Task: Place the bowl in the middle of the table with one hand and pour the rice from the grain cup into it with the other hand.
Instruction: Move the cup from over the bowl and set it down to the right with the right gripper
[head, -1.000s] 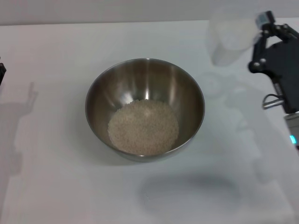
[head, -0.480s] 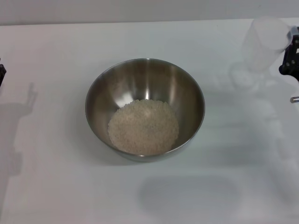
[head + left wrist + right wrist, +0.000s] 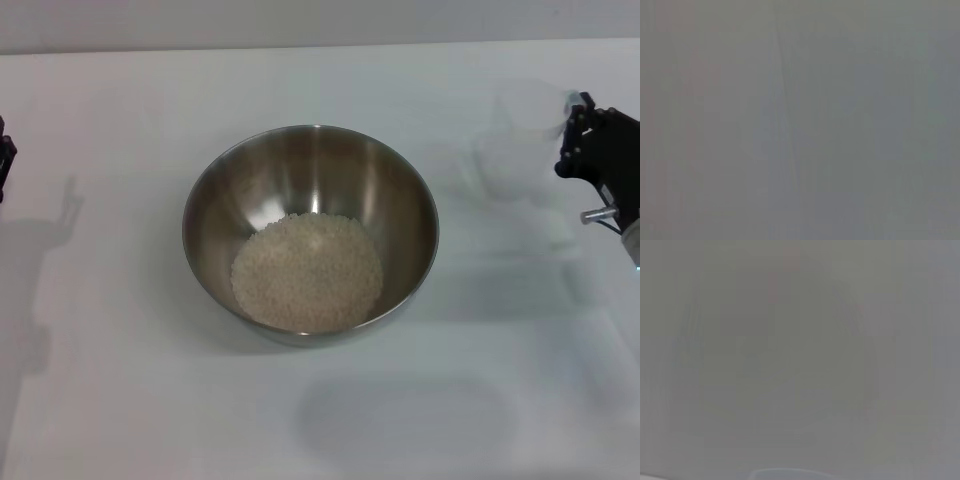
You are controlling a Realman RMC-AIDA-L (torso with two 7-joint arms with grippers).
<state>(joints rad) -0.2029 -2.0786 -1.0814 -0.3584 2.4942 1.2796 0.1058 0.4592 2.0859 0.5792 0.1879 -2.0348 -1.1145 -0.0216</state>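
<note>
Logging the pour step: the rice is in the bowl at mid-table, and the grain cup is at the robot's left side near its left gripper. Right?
Not quite. The rice is in the bowl at mid-table, but the grain cup is at the robot's right side, by the right gripper. The head view shows this.

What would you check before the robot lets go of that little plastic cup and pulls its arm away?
1. Rice lies in the bowl: ok.
2. Bowl sits mid-table: ok.
3. Grain cup upright: ok.
4. Cup resting on the table: cannot tell.
5. Right gripper beside the cup, grip state: shut on its rim.
6. Left gripper at the table's left edge, away from the bowl: ok.
</note>
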